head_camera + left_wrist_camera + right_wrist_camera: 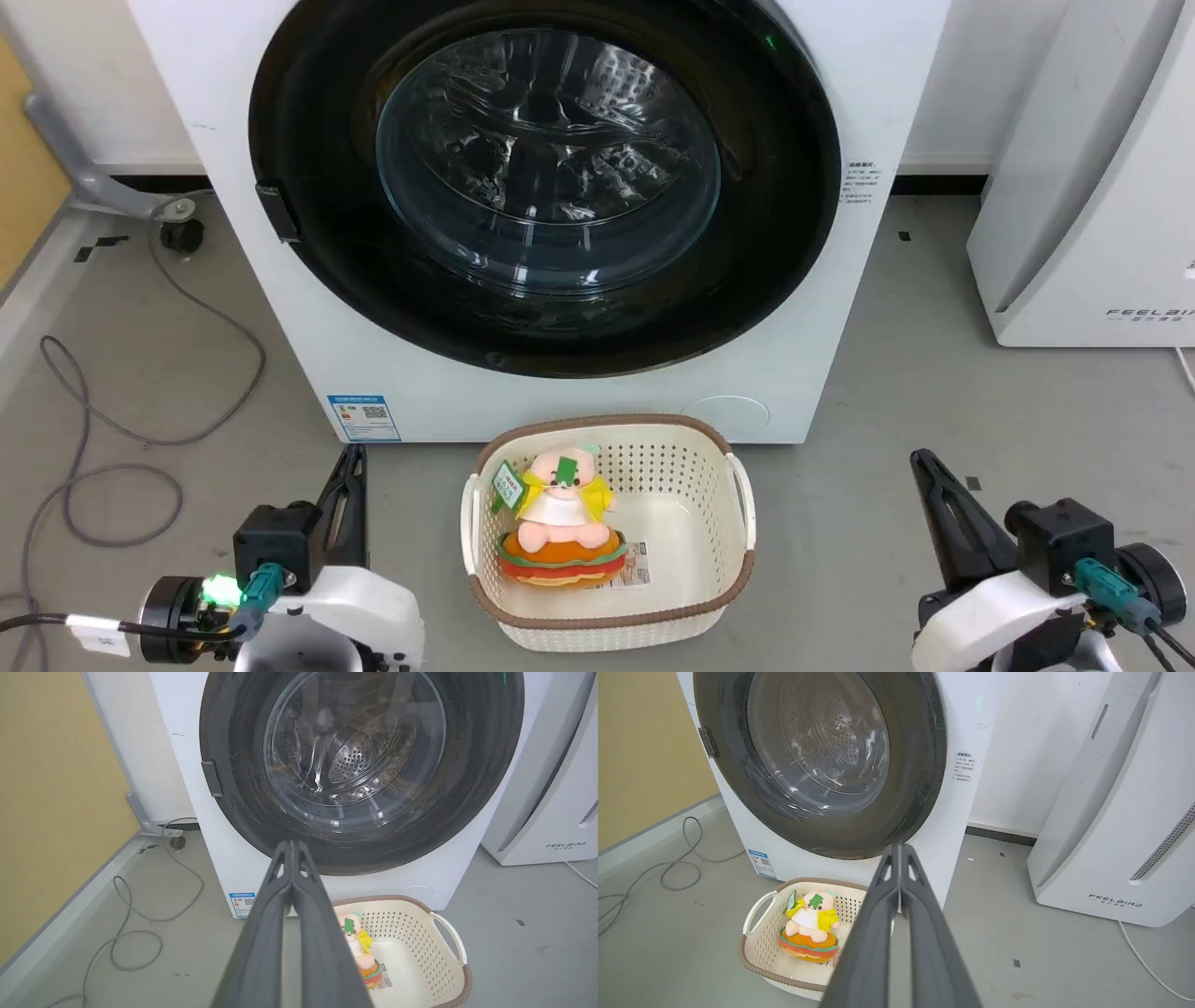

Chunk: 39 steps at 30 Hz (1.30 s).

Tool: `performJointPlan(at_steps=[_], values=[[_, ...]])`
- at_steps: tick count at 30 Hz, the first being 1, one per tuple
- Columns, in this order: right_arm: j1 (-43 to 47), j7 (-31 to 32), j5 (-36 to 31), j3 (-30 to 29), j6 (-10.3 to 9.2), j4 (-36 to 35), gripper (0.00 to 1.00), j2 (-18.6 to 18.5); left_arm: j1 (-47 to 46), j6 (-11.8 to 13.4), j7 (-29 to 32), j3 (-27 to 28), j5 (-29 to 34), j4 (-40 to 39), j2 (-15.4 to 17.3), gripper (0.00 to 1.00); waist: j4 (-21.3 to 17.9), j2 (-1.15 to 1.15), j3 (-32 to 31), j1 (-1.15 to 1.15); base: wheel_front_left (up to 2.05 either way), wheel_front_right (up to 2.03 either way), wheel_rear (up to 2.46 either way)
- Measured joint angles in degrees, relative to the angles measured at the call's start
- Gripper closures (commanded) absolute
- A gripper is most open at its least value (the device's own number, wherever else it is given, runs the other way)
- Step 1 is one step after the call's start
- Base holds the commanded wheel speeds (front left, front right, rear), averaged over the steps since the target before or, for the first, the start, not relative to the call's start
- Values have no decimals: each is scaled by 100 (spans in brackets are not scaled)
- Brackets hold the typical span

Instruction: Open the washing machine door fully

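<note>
The white washing machine [224, 84] stands straight ahead, and its round glossy black door [308, 271] with the bulging glass window [549, 159] lies flat against the front, closed. A small dark latch tab [278, 213] sits on the door's left rim. My left gripper [352, 457] rests low at the lower left, shut with nothing held, well short of the machine. Its fingertips [292, 845] meet in the left wrist view. My right gripper [920, 459] rests at the lower right, also shut and holding nothing. In the right wrist view its fingertips [900, 848] touch below the door [924, 788].
A cream basket [738, 504] holding a plush toy [560, 523] sits on the floor right before the machine, between my arms. A white FEELBIRD appliance [1092, 187] stands to the right. Grey cables [84, 439] loop on the floor at the left, near a yellow wall [56, 788].
</note>
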Motion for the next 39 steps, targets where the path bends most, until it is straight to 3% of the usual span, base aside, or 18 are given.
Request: performJointPlan(at_steps=[13,14,23,24,26,33,39], values=[[0,0,1,1,0,0,100,0,0,0,0,0,0,0,0,100,0,0,0,0,0,0,0],[-1,0,3,0,0,2,0,-1,-1,0,0,1,-1,2,0,0,0,0,0,0,0,0,0],[-1,-29,23,1,0,56,0,-1,-3,-1,-45,-57,-4,69,-1,0,-11,0,4,0,0,0,0],[-1,-35,43,0,0,69,24,-1,-4,-1,-55,-73,-5,86,-1,0,-13,0,6,0,0,0,0],[-1,-66,67,0,0,96,100,-1,-5,-1,-66,-94,-7,119,-1,0,-18,0,12,0,0,0,0],[-1,-157,231,-2,0,190,100,-1,-11,-1,-162,-151,-57,196,-2,0,-22,0,45,0,0,0,0],[-6,-220,875,45,0,294,100,-1,-26,5,-230,-202,-107,253,-2,0,-27,0,76,0,0,0,0]])
